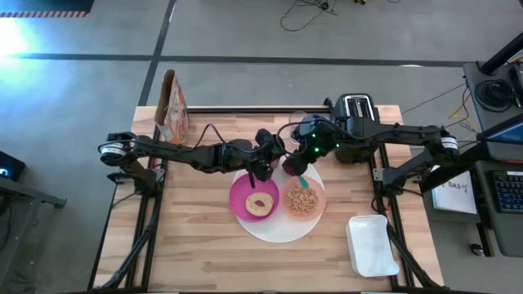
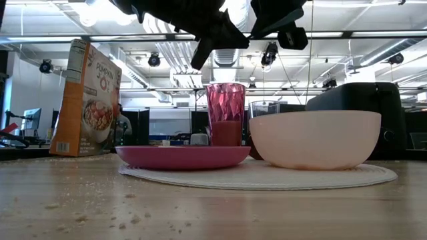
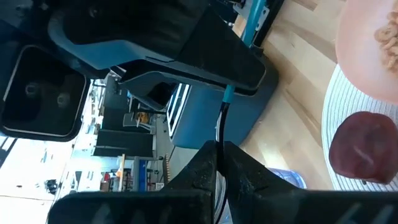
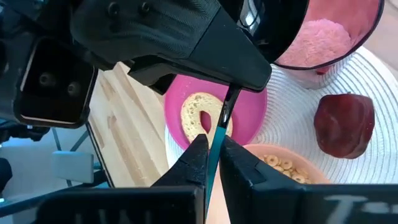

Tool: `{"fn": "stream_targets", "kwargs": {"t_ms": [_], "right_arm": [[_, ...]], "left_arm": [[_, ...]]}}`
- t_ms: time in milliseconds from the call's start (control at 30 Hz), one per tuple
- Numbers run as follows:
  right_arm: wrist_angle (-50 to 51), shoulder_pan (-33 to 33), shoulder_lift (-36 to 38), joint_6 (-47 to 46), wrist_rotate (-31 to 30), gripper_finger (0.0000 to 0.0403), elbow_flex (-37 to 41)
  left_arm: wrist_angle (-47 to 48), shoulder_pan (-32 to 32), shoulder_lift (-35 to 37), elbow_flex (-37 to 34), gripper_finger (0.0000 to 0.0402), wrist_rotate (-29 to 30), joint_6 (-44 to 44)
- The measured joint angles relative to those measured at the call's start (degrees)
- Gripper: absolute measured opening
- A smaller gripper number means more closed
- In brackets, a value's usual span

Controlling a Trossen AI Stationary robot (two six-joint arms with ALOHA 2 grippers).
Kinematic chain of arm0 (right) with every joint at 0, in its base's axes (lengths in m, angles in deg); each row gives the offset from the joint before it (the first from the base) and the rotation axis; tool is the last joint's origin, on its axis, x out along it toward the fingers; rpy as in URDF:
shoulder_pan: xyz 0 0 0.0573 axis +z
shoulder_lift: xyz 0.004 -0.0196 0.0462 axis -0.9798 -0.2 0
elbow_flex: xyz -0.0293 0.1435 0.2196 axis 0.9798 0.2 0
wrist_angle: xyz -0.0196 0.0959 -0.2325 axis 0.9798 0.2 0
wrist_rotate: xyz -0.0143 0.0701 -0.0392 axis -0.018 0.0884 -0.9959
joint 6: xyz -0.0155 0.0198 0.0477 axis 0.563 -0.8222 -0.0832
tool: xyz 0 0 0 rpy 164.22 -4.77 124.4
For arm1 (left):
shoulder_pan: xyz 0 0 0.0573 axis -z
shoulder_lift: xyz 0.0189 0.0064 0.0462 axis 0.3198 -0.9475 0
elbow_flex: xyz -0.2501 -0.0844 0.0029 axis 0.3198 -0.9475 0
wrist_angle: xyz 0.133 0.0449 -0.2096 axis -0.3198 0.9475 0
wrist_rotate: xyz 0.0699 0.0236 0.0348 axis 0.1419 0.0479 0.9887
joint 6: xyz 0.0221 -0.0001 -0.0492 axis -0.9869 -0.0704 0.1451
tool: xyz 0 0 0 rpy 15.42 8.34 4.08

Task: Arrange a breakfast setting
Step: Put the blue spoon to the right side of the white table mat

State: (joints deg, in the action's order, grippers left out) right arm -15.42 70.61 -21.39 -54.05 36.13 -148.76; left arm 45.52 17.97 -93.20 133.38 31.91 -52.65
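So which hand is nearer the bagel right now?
Left. The left hand hangs just beyond the magenta plate's far rim, close to the bagel; the right hand sits farther off, beyond the bowl.

Bagel (image 4: 200, 116) on magenta plate (image 4: 252, 121), fruit (image 4: 344, 125) nearby

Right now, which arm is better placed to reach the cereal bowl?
Probably the right. The right gripper hovers by the rim of the peach-orange bowl, shut on a thin teal utensil; the left gripper hangs over the magenta plate.
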Motion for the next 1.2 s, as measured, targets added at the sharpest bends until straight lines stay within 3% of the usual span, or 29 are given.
{"fn": "stream_targets", "kwargs": {"t_ms": [267, 900, 1200], "right_arm": [[0.14, 0.04, 0.07, 1.93, -0.35, 0.0013, 0.09], [0.18, -1.64, 0.97, 1.65, 0.69, 0.0009, 0.11], [3.14, -5.03, 3.25, 2.02, -0.83, 0.0008, 0.11]], "left_arm": [[-1.37, 0.1, 0.05, -0.02, 0.0015, 1.43, 0.98], [-1.78, 0.44, 0.17, 0.07, 0.017, 4.7, 5.29], [-0.71, 0.59, 0.17, 0.07, 0.0191, 9.29, 5.29]]}}
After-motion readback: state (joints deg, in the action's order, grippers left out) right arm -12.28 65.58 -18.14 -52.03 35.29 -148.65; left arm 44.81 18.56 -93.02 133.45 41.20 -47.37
